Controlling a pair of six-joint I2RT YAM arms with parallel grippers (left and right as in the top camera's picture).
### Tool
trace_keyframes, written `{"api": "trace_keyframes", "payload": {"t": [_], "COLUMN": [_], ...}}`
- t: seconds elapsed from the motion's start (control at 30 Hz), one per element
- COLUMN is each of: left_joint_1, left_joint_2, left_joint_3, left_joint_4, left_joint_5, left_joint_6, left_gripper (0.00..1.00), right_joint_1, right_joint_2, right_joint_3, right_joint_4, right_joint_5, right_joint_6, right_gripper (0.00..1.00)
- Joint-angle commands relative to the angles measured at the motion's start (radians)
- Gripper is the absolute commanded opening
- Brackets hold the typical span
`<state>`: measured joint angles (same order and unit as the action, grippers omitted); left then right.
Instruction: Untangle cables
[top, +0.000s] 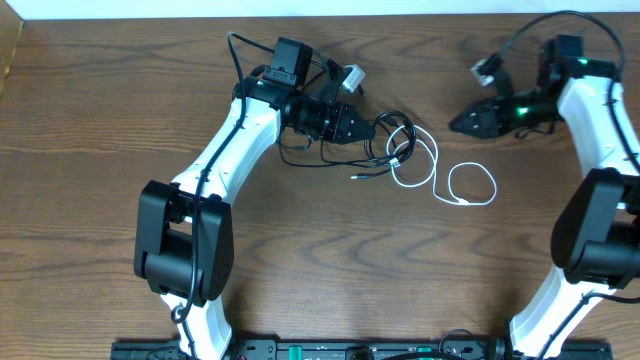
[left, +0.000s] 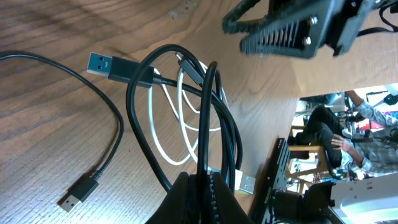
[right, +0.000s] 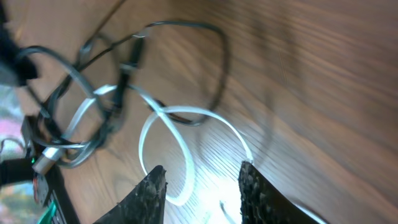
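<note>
Looped black cable, curled white cable

The wooden table is seen from straight above in the overhead view, from well off, with both arms taken in whole and their bases at the lower edge. The left wrist view is taken from close over the tabletop, just behind the left gripper. It is directed along the fingers across the table toward the right gripper, and the room beyond the table edge is caught at the right. The right wrist view is set low and very near, behind the right gripper's fingers, and is aimed toward the tangle; it is blurred. The tangle of black cable and white cable is shared by all three views.
</note>
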<state>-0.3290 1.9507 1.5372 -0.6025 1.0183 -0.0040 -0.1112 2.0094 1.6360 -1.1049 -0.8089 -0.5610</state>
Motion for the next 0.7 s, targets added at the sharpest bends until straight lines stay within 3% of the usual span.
{"api": "trace_keyframes", "payload": {"t": [0.0,0.23,0.67], "left_joint_1": [0.005,0.005,0.066], "left_joint_2": [-0.004,-0.004,-0.004], "left_joint_3": [0.003,0.003,0.003], "left_joint_4": [-0.002,-0.002,0.074], "left_joint_5": [0.015,0.105,0.292], "left_joint_6": [-0.017,-0.038,-0.279], "left_gripper": [0.08,0.08,0.07], "right_joint_1": [0.060,0.138,0.145], "right_joint_2": [0.005,0.006,0.006], "right_joint_3": [-0.008,-0.036,-0.048], "right_joint_4": [0.002,0.063,0.107], "right_joint_5": [-0.047,0.047,0.045], "right_joint_6": [-0.137,-0.132,-0.132], "right_gripper": [0.36,0.36,0.41]}}
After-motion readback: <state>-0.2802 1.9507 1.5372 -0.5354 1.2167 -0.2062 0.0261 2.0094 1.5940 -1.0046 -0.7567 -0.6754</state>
